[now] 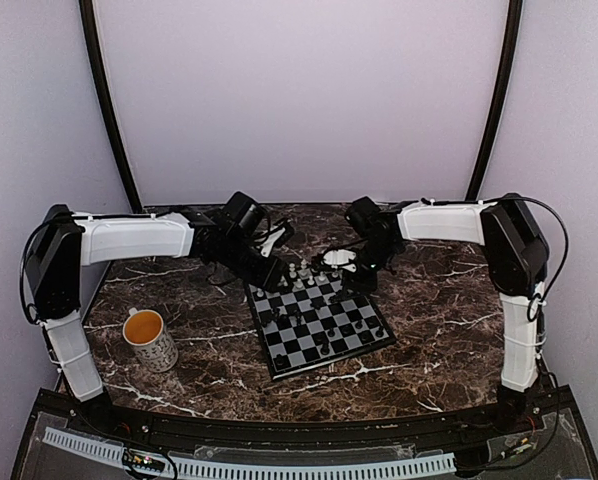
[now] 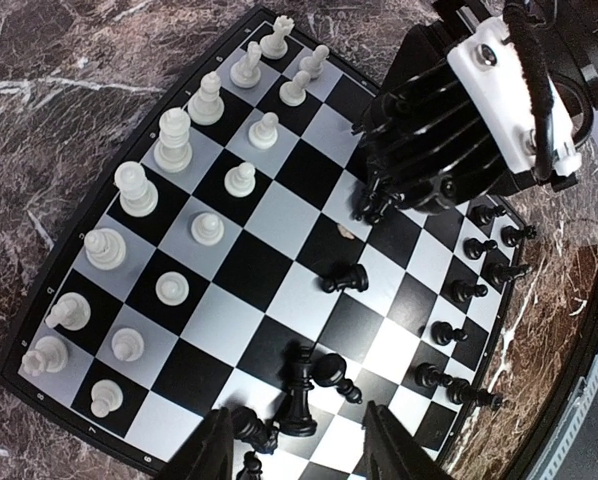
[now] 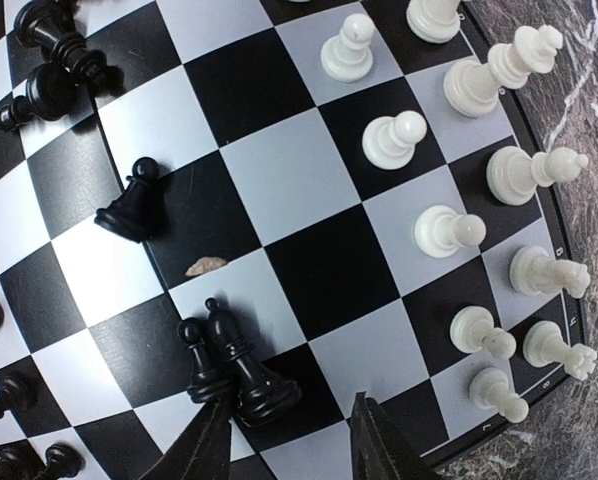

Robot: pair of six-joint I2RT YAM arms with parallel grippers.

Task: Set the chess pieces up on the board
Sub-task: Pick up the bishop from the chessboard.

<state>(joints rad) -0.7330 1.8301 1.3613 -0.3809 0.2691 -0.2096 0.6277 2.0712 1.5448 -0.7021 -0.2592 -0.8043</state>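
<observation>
Both arms reach over the board (image 2: 279, 215), which lies flat at the middle of the marble tabletop (image 1: 429, 300).
Sixteen glossy white pieces (image 2: 174, 140) stand in two rows of eight along the far edge of the board. The black pieces (image 2: 467, 292) stand mostly along the opposite edge, and I cannot count them all; several of them lie on their side on the middle squares. The left gripper (image 2: 299, 410) has its jaws apart and grips nothing; one tall black piece (image 2: 299, 385) lies untouched before it. The right gripper (image 3: 292, 400) is also loose, with two slim black pieces (image 3: 241, 365) just beside one finger. One patterned mug (image 1: 149, 338) stands near the left edge of the tabletop.
</observation>
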